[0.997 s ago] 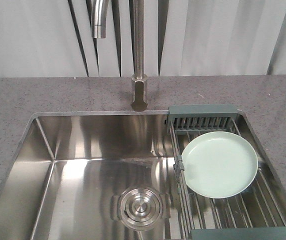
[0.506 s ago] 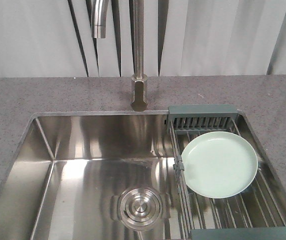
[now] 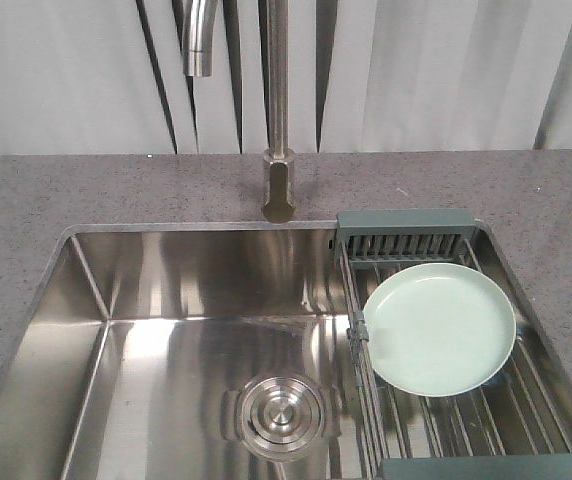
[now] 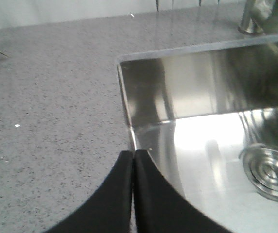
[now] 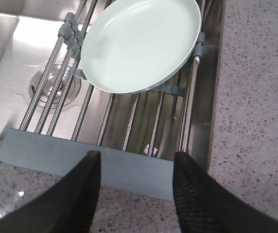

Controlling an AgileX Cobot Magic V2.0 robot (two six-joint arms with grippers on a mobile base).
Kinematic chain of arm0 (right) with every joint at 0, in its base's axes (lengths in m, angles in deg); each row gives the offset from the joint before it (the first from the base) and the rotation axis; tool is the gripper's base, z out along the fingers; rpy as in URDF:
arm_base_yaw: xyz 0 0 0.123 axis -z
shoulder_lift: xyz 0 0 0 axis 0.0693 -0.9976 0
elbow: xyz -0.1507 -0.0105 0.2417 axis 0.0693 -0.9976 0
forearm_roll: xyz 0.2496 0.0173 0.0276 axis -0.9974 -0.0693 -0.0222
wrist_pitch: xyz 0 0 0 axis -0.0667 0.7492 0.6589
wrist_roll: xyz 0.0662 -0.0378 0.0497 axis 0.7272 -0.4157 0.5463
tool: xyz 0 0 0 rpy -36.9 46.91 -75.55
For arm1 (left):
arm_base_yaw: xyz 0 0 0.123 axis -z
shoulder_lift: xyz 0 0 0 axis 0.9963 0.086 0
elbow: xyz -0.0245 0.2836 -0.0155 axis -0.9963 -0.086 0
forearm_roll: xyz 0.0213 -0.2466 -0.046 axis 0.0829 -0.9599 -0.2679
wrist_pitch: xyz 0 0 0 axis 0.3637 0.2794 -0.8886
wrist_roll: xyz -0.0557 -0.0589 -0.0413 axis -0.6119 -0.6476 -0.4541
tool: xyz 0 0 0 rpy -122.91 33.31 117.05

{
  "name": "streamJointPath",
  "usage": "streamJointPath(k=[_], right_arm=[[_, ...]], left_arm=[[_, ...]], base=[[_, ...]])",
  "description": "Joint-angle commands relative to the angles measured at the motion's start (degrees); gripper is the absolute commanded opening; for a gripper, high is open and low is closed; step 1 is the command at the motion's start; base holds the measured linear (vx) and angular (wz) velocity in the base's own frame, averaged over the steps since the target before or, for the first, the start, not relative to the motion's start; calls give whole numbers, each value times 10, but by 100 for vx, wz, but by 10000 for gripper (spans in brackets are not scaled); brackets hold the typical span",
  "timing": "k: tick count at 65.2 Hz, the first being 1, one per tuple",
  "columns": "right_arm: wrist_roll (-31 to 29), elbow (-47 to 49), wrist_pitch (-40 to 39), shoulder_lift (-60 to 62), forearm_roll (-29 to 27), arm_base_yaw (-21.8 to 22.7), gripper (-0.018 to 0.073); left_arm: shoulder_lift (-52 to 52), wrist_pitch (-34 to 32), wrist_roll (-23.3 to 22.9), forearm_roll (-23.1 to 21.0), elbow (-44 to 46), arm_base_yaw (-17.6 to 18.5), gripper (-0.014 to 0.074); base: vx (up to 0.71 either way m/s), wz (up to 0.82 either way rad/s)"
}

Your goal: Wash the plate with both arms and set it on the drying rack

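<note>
The plate (image 3: 439,328) lies flat on the steel bars of the drying rack (image 3: 406,222), which spans the right end of the sink (image 3: 166,290); its left rim reaches the rack's left bar and its right rim sits close to the sink's right wall, with bare bars open in front of it. The right gripper (image 5: 136,177) hangs over the rack's near end piece with its fingers spread wide and nothing between them, short of the plate. The left gripper (image 4: 133,165) has its fingers pressed together, empty, above the sink's left rim where the counter (image 4: 51,97) meets the basin. The drain (image 3: 282,413) lies clear in the basin floor. The faucet (image 3: 278,110) is cut off at the top edge.
</note>
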Motion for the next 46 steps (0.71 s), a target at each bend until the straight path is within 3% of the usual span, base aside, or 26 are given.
streamJointPath(k=[1,11,27,37,46], right_arm=[[-6,14,-29,-2,-6,2,348],[-6,14,-29,-2,-6,2,348],[-6,14,-29,-2,-6,2,348],[-6,14,-29,-2,-6,2,348],[-6,14,-29,-1,-7,2,348]], left_arm=[[-40,-95,-22,14,-30,-21,-6],[-105,-152,-27,16,-94,-50,-6],[-148,-233,-29,15,-185,-57,-6],[-148,-329,-66,15,-240,-57,-6],[-148,-341,-89,38,-238,-56,-6]], base=[[0,0],[0,0],[0,0],[0,0],[0,0]])
